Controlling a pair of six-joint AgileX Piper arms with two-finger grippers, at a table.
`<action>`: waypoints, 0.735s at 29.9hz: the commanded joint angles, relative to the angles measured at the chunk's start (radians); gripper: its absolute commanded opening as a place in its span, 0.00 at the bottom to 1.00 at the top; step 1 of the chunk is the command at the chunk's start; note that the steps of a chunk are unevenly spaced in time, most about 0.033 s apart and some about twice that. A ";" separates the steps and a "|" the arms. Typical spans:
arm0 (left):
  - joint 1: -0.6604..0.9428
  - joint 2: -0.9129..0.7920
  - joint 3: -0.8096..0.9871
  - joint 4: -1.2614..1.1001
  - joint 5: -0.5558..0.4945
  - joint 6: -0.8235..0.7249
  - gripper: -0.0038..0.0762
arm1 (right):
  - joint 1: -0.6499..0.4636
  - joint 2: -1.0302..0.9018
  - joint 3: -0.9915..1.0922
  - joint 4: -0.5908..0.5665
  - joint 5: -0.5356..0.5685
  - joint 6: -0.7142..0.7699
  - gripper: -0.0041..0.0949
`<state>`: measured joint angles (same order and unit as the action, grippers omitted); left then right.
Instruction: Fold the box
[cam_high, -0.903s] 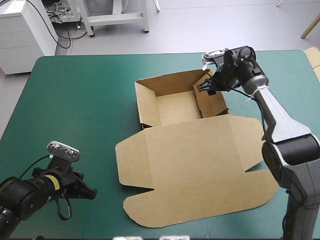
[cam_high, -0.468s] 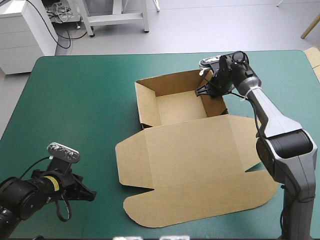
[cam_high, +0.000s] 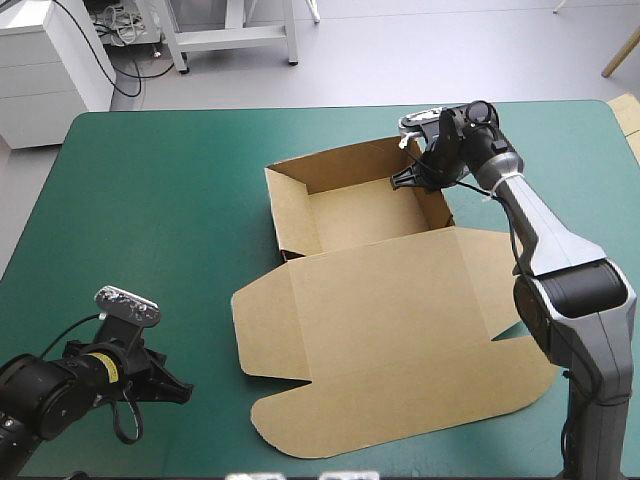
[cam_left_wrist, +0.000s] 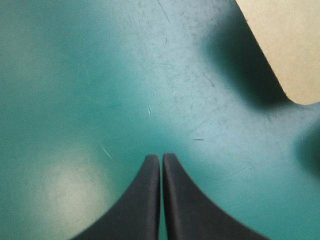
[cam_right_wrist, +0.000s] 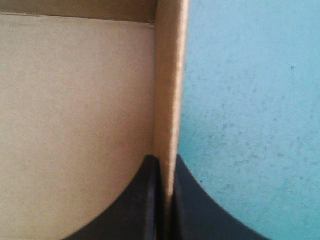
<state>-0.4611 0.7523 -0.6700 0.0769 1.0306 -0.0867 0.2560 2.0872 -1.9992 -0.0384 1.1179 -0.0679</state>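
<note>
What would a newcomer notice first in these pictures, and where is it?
The brown box dominates the middle of the teal-green cover: an open tray with raised walls on the far side, its lid flat toward the near edge. The right end effector pinches the tray's right wall; the left end effector sits shut over bare cover at the near-left corner.

The left arm (cam_high: 45, 395) stays low at the near left corner. The left end effector (cam_left_wrist: 161, 159) points to the right, with its two black fingers pressed together. The right arm (cam_high: 548, 245) reaches far across, with its wrist bent. The right end effector (cam_right_wrist: 165, 161) pinches one wall of the box (cam_right_wrist: 167, 75) tight.
</note>
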 joint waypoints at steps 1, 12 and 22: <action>0.000 -0.007 -0.026 -0.004 -0.034 -0.010 0.04 | -0.015 -0.115 -0.038 -0.073 -0.030 -0.025 0.02; 0.000 -0.007 -0.026 0.006 -0.037 -0.011 0.04 | -0.297 -0.222 -0.038 -0.093 -0.015 -0.029 0.02; 0.000 -0.007 -0.026 0.006 -0.037 -0.011 0.04 | -0.556 -0.202 -0.025 -0.011 -0.035 -0.071 0.02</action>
<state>-0.4611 0.7523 -0.6700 0.0798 1.0296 -0.0897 -0.2451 1.9341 -1.9979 -0.0926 1.1363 -0.1247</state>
